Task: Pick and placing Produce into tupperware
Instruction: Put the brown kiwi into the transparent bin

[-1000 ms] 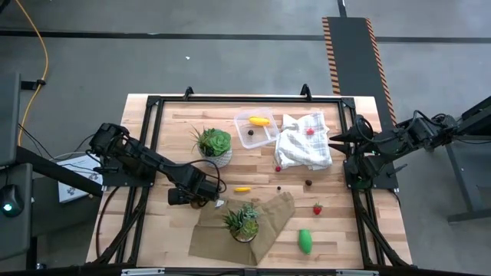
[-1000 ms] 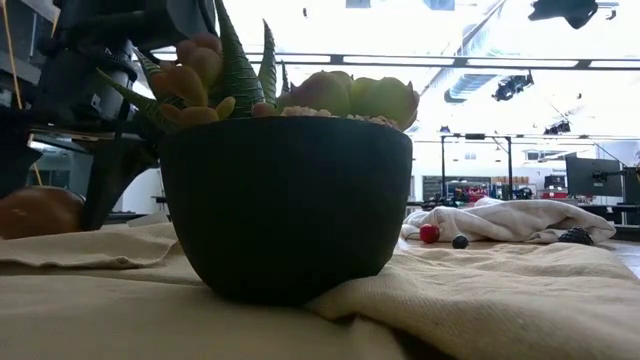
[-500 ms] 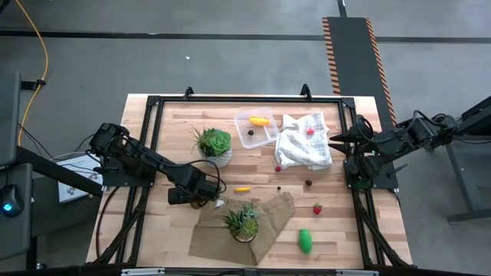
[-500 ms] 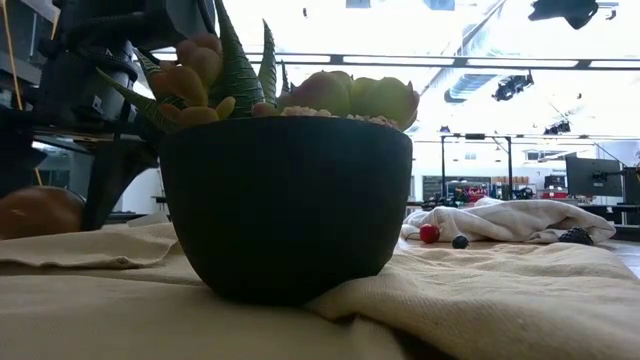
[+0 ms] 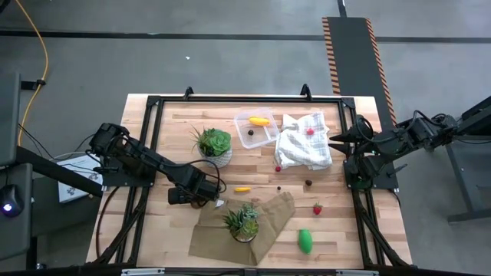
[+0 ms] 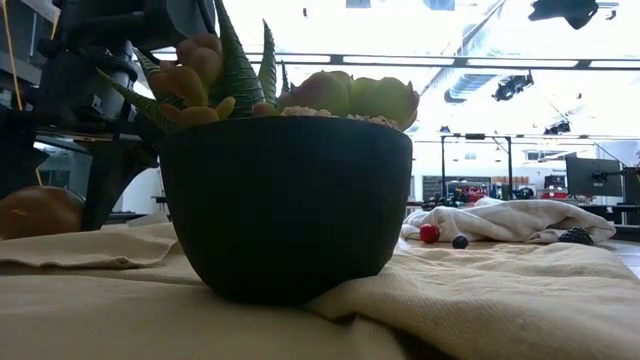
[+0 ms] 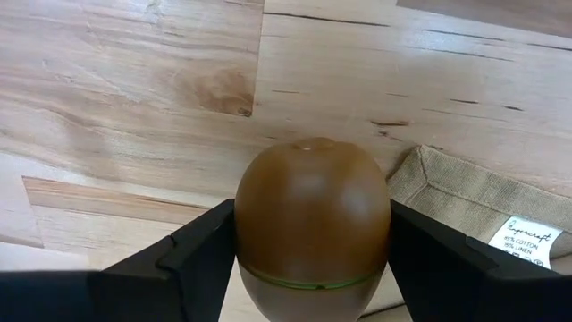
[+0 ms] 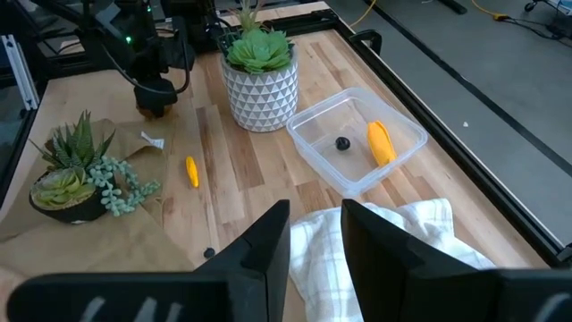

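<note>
where hidden overhead, brown ball [image 7: 312, 228] between claw fingers [image 7: 192, 255]

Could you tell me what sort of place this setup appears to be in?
Probably a robotics lab or workshop: a wooden table with a black frame stands on a grey concrete floor, hazard-striped floor marking runs behind it, and the low view shows ceiling lights and distant workstations.

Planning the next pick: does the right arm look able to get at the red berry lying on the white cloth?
Probably yes. The red berry lies exposed on top of the white cloth, beside the right end effector, with nothing between them.
</note>
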Action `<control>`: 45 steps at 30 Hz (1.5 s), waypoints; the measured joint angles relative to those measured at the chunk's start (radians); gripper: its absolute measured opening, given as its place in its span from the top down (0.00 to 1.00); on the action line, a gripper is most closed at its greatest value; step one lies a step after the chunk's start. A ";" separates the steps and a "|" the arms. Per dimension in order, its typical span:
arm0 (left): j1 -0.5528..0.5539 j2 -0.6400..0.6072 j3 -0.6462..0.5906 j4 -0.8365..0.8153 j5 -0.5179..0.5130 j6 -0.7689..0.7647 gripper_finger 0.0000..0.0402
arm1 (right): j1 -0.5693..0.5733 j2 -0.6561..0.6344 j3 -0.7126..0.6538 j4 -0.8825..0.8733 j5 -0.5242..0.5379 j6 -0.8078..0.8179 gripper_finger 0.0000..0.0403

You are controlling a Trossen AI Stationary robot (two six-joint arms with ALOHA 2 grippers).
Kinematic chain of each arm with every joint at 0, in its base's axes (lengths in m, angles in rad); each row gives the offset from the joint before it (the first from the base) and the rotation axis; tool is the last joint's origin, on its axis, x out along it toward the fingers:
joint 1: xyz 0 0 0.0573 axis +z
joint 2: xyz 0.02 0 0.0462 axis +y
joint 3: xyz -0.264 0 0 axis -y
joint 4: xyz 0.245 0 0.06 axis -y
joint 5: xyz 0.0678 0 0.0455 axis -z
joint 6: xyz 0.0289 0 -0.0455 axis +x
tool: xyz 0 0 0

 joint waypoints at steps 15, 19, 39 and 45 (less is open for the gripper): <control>0.000 0.000 0.000 0.006 0.000 0.000 0.36 | 0.000 0.000 0.000 0.000 0.000 0.000 0.77; 0.000 0.000 0.000 0.006 0.000 0.000 0.41 | 0.000 0.000 0.000 0.000 0.000 0.000 0.77; 0.000 0.000 0.000 0.024 0.000 0.005 0.40 | 0.000 0.000 0.000 0.000 0.000 -0.008 0.77; 0.000 0.000 0.000 0.029 0.000 0.009 0.35 | 0.000 0.000 0.000 0.000 0.000 -0.007 0.77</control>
